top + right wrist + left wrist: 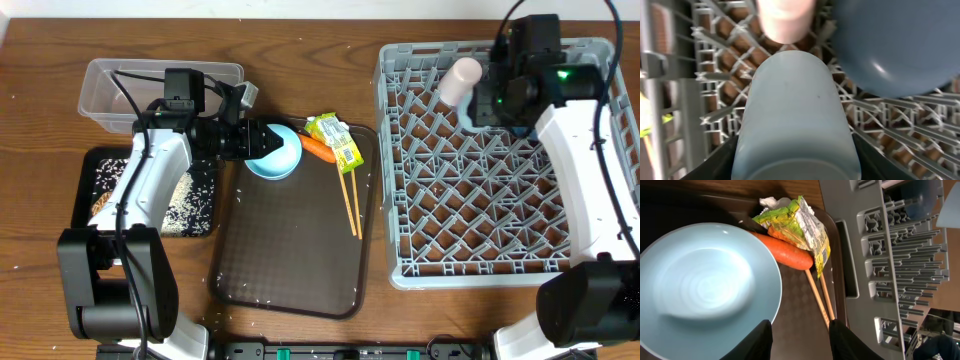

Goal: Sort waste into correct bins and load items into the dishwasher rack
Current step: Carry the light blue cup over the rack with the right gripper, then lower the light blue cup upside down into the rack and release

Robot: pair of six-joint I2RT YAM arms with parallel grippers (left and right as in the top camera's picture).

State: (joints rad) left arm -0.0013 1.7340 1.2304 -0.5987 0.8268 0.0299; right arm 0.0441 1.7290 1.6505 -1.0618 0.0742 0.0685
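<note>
Your right gripper clamps the light-blue cup; pink cup sits at 12 o'clock. Your left gripper has its jaws apart, with the small light-blue bowl at 10 o'clock.

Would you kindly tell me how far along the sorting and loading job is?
Done: pink cup and big blue plate sit in the rack; rice lies in the black tray.
In hand: right gripper holds the light-blue cup over the rack; left gripper is open at the small bowl.
Remaining: carrot, wrapper, chopsticks on the brown tray.
</note>
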